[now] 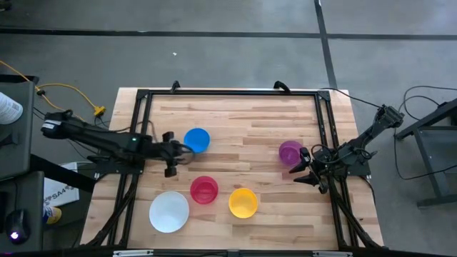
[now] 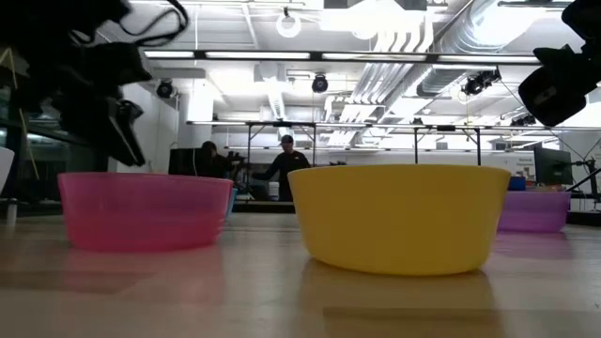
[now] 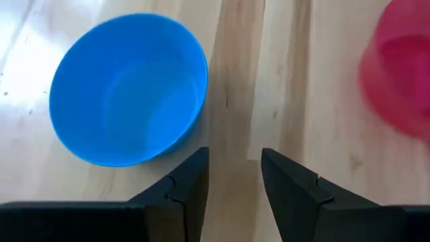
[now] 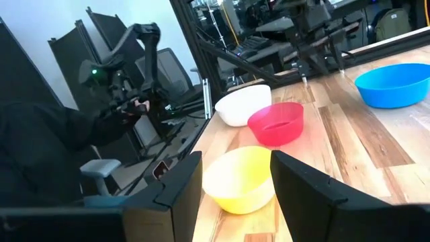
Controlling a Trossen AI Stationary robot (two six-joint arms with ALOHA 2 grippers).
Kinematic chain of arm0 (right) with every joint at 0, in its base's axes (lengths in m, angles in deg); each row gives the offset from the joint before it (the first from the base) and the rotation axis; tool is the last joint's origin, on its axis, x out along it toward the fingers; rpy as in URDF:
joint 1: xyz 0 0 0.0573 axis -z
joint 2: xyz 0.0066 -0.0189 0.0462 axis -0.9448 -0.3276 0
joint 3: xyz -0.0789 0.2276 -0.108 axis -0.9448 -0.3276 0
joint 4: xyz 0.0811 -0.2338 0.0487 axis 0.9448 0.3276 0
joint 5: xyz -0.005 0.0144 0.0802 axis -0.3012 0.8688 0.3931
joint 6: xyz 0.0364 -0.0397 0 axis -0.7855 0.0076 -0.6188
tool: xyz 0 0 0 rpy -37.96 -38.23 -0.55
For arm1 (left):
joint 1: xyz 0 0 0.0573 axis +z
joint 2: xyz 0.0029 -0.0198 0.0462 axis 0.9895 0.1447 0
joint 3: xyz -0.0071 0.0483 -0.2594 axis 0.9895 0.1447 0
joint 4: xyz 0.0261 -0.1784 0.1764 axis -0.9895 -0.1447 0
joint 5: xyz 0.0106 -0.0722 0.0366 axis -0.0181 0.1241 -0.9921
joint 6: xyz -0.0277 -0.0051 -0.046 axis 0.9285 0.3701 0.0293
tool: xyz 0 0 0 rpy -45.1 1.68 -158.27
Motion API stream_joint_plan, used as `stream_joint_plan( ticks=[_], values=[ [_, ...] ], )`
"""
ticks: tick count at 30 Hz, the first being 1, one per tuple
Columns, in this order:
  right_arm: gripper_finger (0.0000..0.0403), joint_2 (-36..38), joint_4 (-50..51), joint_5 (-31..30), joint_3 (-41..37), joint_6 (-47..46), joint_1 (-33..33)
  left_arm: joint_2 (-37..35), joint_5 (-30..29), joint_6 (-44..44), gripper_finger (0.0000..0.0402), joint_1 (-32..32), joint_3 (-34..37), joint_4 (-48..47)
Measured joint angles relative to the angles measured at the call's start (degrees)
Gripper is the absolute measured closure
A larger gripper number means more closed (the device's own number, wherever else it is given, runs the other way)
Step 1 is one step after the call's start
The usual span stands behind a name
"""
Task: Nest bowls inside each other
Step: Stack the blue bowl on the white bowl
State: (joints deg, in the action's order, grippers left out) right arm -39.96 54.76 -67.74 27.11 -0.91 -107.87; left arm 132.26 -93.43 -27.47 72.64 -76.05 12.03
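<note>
Left gripper (image 1: pixel 173 153): open, empty, just beside blue bowl (image 1: pixel 197 140) | right gripper (image 1: pixel 305 167): open, empty, by purple bowl (image 1: pixel 290 151) | near edge: white bowl (image 1: pixel 169 211), yellow (image 1: pixel 243 202), red (image 1: pixel 204 190), all apart | table (image 1: pixel 250 121)

A wooden table (image 1: pixel 243 114) carries five separate bowls: white (image 1: pixel 169 212), red (image 1: pixel 204 190), yellow (image 1: pixel 243 203), blue (image 1: pixel 197 140), purple (image 1: pixel 290 152).
</note>
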Motion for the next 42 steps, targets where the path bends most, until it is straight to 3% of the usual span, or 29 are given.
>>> stream_joint_plan(
  ticks=[9, 18, 27, 33, 42],
  values=[
    [0.0233, 0.00, -0.02, 0.00, 0.00, 0.00, -0.01, 16.93, -5.02, -9.22, 0.0265, 0.01, -9.99, -2.90],
    [0.0233, 0.00, 0.00, 0.00, 0.00, 0.00, -0.01, 19.29, -9.45, -13.97, 0.0265, 0.82, -11.15, -4.94],
    [0.0233, 0.00, 0.00, 0.00, 0.00, 0.00, 0.00, 19.29, 3.64, -17.33, 0.0265, 11.01, -11.15, -3.80],
    [0.0233, 0.00, 0.00, 0.02, 0.00, 0.00, -0.01, 19.32, 10.38, -19.41, 0.0265, 13.73, -11.15, -2.22],
    [0.0233, 0.00, 0.00, 0.02, 0.00, 0.00, -0.02, 19.32, 12.06, -20.86, 0.0265, 13.55, -9.06, -0.14]
  ],
)
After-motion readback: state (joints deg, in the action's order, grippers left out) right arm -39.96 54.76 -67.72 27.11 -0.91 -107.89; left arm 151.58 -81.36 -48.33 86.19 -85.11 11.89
